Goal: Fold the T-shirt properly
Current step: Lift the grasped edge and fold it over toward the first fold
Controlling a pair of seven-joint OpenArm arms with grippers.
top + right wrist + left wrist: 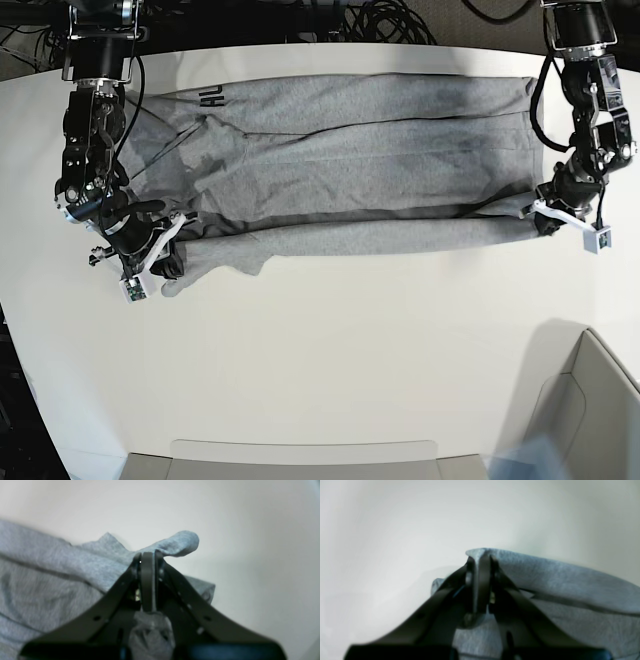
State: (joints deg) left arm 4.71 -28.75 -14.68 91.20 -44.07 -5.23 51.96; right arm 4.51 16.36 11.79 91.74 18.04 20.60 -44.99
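Lettering (210, 97) on the T-shirt (350, 160) shows only from base view.

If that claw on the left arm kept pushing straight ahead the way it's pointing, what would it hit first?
The left gripper is shut on a fold of the T-shirt, so cloth comes first. Past that edge only bare white table shows, though depth is unclear.

Black capitals reading "HL", partly folded under, show on the T-shirt (330, 160) near its left end.
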